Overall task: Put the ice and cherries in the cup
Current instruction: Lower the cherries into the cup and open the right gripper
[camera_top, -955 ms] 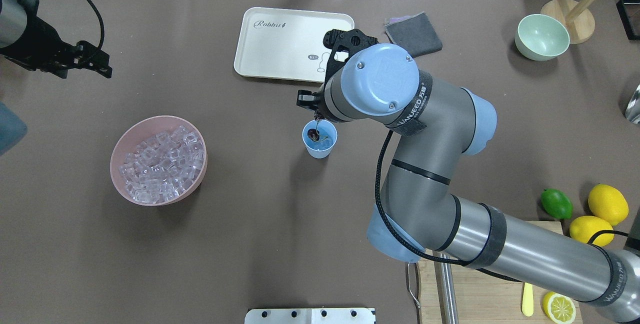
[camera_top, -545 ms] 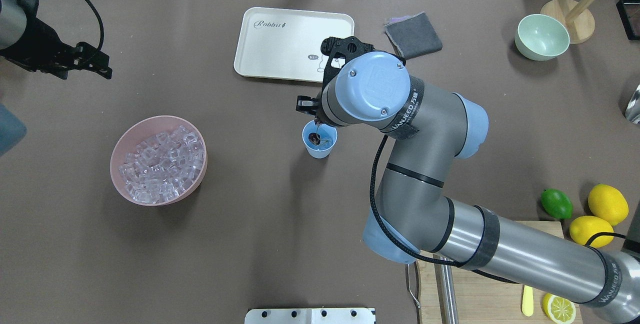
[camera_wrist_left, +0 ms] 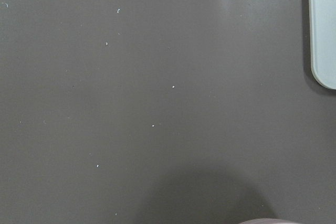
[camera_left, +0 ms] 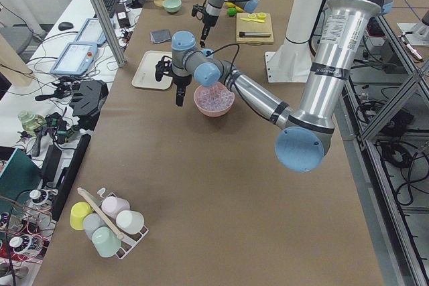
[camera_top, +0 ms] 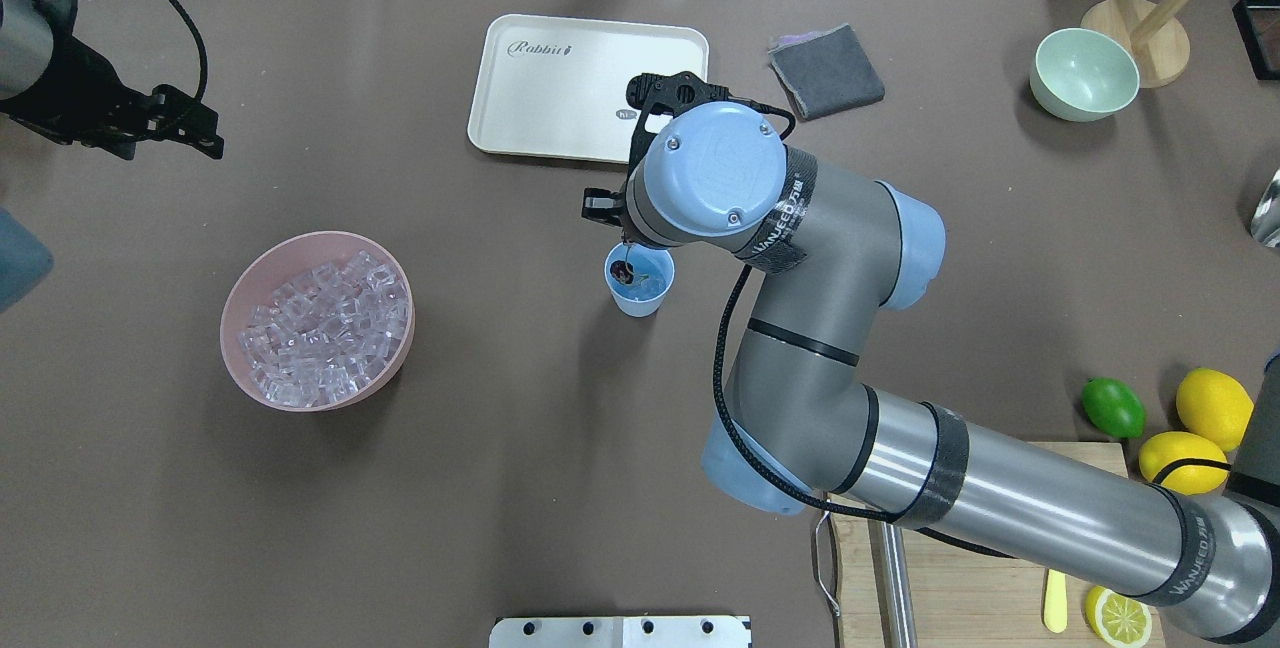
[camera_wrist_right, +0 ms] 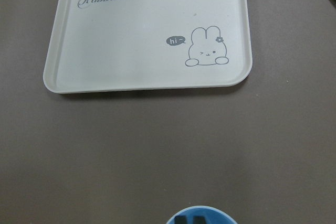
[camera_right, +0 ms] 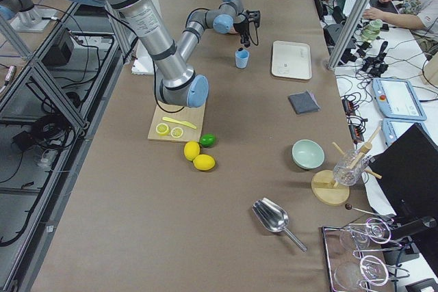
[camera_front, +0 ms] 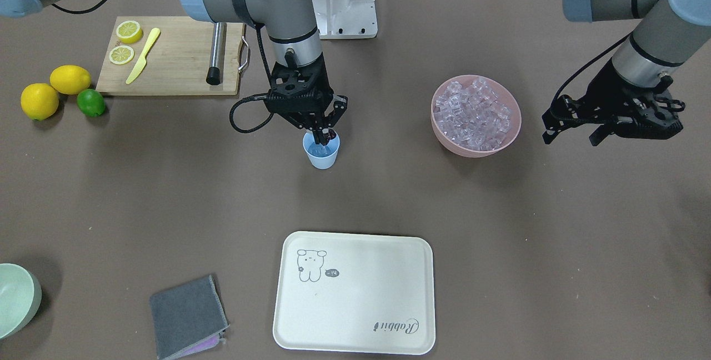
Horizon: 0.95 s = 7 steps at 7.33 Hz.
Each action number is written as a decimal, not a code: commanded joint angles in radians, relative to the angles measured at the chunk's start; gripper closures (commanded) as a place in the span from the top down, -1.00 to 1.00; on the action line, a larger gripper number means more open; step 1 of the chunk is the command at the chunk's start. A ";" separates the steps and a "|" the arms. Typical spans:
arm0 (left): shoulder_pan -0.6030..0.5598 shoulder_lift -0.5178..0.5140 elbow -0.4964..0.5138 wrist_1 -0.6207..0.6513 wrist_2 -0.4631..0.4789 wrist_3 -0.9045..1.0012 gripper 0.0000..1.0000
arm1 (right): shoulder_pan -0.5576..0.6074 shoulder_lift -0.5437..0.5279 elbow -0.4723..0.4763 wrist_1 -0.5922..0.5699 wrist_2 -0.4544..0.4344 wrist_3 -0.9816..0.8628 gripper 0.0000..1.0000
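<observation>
The light blue cup [camera_top: 641,303] stands mid-table, also in the front view [camera_front: 323,159]. My right gripper [camera_front: 320,138] points down into its mouth, fingers together, shut on the stem of the dark red cherries [camera_top: 624,272], which hang inside the cup. The wrist hides most of the gripper from overhead. The right wrist view shows only the cup's rim [camera_wrist_right: 202,211] at the bottom edge. The ice [camera_top: 325,326] fills a pink bowl [camera_top: 236,296] to the cup's left. My left gripper [camera_top: 172,131] hovers open and empty at the far left, away from the bowl.
A cream tray [camera_top: 560,78] lies behind the cup, with a grey cloth [camera_top: 828,71] to its right. A pale green bowl [camera_top: 1084,74] is at the back right. Lime [camera_top: 1112,407], lemons [camera_top: 1215,408] and a cutting board [camera_front: 166,60] are at the front right.
My right wrist has come down a little over the cup. The cherries stay in the cup's mouth. The left arm has not moved.
</observation>
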<state>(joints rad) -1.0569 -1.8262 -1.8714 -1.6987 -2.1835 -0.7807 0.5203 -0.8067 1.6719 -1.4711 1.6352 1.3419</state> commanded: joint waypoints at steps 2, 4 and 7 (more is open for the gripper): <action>0.000 -0.001 0.001 0.001 -0.001 0.000 0.95 | 0.007 -0.002 -0.009 0.002 -0.002 -0.007 -0.60; 0.000 -0.004 0.003 0.001 -0.001 0.001 0.95 | 0.007 0.000 -0.029 0.023 -0.017 -0.004 0.52; 0.000 -0.002 0.001 0.001 -0.001 0.001 0.95 | 0.024 -0.002 -0.047 0.072 -0.012 -0.007 0.98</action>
<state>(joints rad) -1.0569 -1.8286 -1.8696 -1.6981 -2.1843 -0.7797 0.5339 -0.8077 1.6255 -1.4089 1.6190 1.3395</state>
